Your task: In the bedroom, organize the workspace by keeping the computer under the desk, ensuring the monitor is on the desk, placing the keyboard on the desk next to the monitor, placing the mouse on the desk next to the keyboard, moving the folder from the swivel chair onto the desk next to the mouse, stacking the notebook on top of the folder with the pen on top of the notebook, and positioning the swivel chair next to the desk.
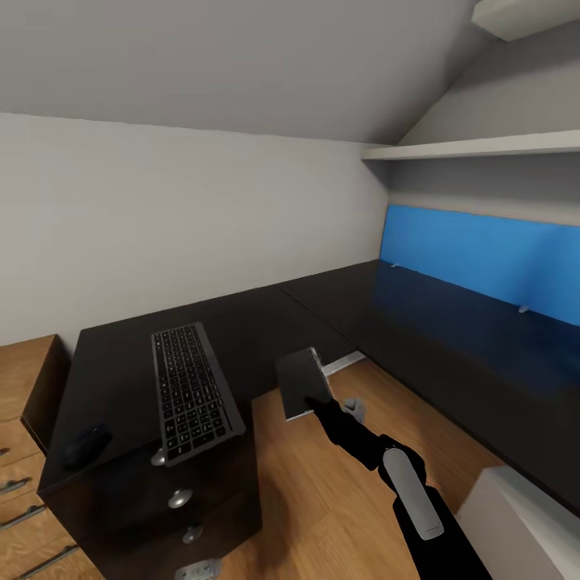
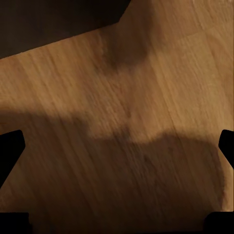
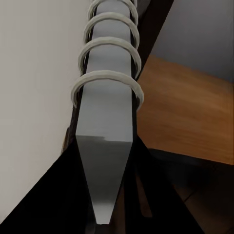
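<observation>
My right gripper (image 1: 320, 405) is shut on the notebook (image 1: 300, 380), a thin dark greyish rectangle held in the air over the wooden floor, just off the inner corner of the black-topped desk (image 1: 403, 322). In the right wrist view the notebook (image 3: 109, 112) shows edge-on, with pale spiral rings, clamped between the dark fingers of the gripper (image 3: 105, 195). The keyboard (image 1: 192, 391) lies on the desk's left wing, its near end overhanging the edge. Near that wing's front left corner sits the black mouse (image 1: 86, 445). My left gripper (image 2: 117, 146) is open above bare wooden floor.
A black drawer unit (image 1: 185, 499) with round knobs stands under the left wing. Light wooden cabinets (image 1: 24, 451) adjoin it on the left. A blue back panel (image 1: 483, 254) lines the desk's right wing under a wall shelf (image 1: 483, 147). A white block (image 1: 524, 524) sits at lower right.
</observation>
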Controlling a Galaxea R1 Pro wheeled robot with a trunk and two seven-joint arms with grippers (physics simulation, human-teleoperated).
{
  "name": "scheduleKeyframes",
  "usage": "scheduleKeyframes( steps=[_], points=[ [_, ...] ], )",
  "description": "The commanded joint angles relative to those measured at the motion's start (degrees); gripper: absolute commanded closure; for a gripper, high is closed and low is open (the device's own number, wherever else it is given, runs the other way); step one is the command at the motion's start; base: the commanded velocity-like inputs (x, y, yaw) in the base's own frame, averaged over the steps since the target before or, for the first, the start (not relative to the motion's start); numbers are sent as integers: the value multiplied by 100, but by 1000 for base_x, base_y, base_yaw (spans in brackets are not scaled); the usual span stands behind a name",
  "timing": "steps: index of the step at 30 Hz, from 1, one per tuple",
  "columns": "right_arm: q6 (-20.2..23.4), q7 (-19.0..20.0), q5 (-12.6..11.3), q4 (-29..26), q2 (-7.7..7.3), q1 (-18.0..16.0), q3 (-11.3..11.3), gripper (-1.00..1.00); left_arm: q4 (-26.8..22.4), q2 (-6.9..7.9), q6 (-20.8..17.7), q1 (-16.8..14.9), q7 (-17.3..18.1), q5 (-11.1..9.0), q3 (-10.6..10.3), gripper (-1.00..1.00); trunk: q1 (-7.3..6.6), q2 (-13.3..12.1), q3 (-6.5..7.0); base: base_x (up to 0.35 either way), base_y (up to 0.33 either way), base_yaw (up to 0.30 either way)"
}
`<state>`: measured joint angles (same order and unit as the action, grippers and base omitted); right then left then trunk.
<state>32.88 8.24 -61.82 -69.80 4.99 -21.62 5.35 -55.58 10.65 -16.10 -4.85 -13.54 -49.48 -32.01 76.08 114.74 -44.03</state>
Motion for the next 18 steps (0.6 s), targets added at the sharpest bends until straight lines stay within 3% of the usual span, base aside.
scheduleKeyframes(
  steps=[1,7,13,15,18],
  points=[
    [17,12,129,184,2,0,1,100,-2,7,-2,-7,-52,-60,-18,-100,0,2,-6,0,0,169],
    [17,18,131,225,6,0,0,100,177,7,1,-3,-52,-55,-7,-100,0,2,-6,-16,-21,166],
    [21,144,127,300,-22,0,-13,100,229,7,1,-6,-52,-53,-7,-100,0,2,-6,-134,-206,63],
    [31,507,127,314,-30,0,-20,100,237,7,2,-7,-52,-46,-13,-100,0,2,-6,-77,-114,11],
    [33,617,122,316,-27,0,-23,100,239,7,2,-7,-52,-42,-15,-100,0,2,-6,-22,-32,3]
  ],
)
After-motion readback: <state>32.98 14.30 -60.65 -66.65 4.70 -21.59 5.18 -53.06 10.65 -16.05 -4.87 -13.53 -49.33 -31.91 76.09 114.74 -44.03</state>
